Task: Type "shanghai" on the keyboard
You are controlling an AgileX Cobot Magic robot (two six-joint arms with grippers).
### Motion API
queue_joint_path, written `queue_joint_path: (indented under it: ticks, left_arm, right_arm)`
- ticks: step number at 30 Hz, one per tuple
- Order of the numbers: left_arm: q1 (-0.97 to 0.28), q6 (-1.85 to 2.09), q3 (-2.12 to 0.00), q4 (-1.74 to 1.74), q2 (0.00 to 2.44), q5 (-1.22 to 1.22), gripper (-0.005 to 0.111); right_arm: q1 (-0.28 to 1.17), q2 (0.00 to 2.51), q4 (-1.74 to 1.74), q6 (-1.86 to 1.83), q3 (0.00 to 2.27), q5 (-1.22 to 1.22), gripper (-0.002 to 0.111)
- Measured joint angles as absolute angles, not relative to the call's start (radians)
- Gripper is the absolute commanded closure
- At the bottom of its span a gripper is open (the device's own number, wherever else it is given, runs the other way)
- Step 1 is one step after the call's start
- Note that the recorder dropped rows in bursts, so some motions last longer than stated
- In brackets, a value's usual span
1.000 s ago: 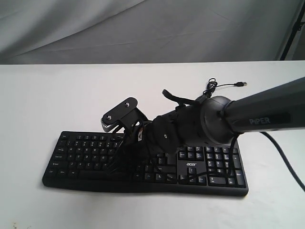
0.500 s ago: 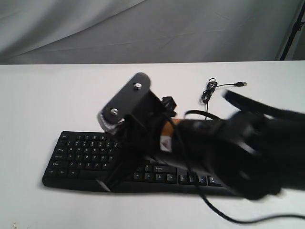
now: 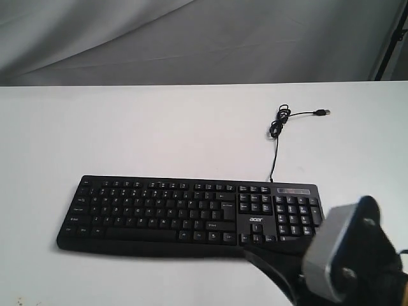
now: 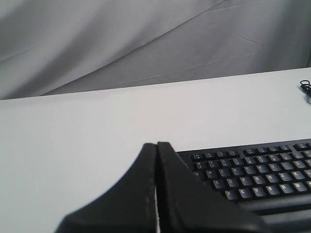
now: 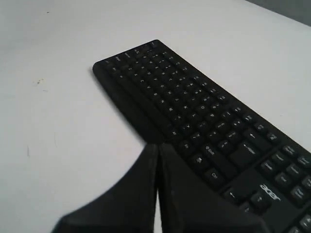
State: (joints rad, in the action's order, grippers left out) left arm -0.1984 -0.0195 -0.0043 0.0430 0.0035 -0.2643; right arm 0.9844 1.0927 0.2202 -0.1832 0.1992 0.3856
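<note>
The black keyboard (image 3: 191, 213) with white legends and an "acer" logo lies flat on the white table, most of its keys in view. Its thin cable (image 3: 275, 150) runs back to a loose USB plug (image 3: 324, 112). My right gripper (image 3: 250, 252) is shut and empty, raised over the table at the near right, its tip by the keyboard's front edge below the logo. In the right wrist view the shut right gripper (image 5: 158, 145) points at the keyboard (image 5: 194, 107). My left gripper (image 4: 156, 145) is shut and empty, off the left end of the keyboard (image 4: 252, 179); the exterior view does not show it.
The white table (image 3: 127, 134) stretches behind and to the left of the keyboard. A grey cloth backdrop (image 3: 191, 38) hangs behind it. The right arm's grey wrist mount (image 3: 347, 255) fills the near right corner. A dark stand leg (image 3: 389, 38) shows at far right.
The right arm, which was over the keyboard's middle a second ago, has swung off it to the near right corner. The keyboard has stayed in place.
</note>
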Motion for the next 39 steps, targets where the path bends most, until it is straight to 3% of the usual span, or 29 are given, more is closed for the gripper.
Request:
queue_joint_path:
  ticks: [8, 10, 15, 20, 39]
  left_arm:
    - [-0.198, -0.02, -0.004, 0.043, 0.003, -0.264, 0.107]
    - [-0.198, -0.02, -0.004, 0.043, 0.003, -0.264, 0.107]
    - [-0.198, -0.02, -0.004, 0.043, 0.003, -0.264, 0.107]
    - [-0.198, -0.02, -0.004, 0.043, 0.003, -0.264, 0.107]
    - [-0.198, -0.02, -0.004, 0.043, 0.003, -0.264, 0.107]
  right_arm:
    - [0.975, 0.68, 0.322, -0.183, 0.066, 0.446, 0.108]
    - [0.893, 0.585, 0.331, -0.183, 0.064, 0.376, 0.108]
    - [0.458, 0.339, 0.201, -0.183, 0.064, 0.024, 0.108]
    - [0.268, 0.061, 0.136, -0.183, 0.064, -0.122, 0.108]
    - [0.207, 0.005, 0.096, -0.183, 0.004, -0.263, 0.108]
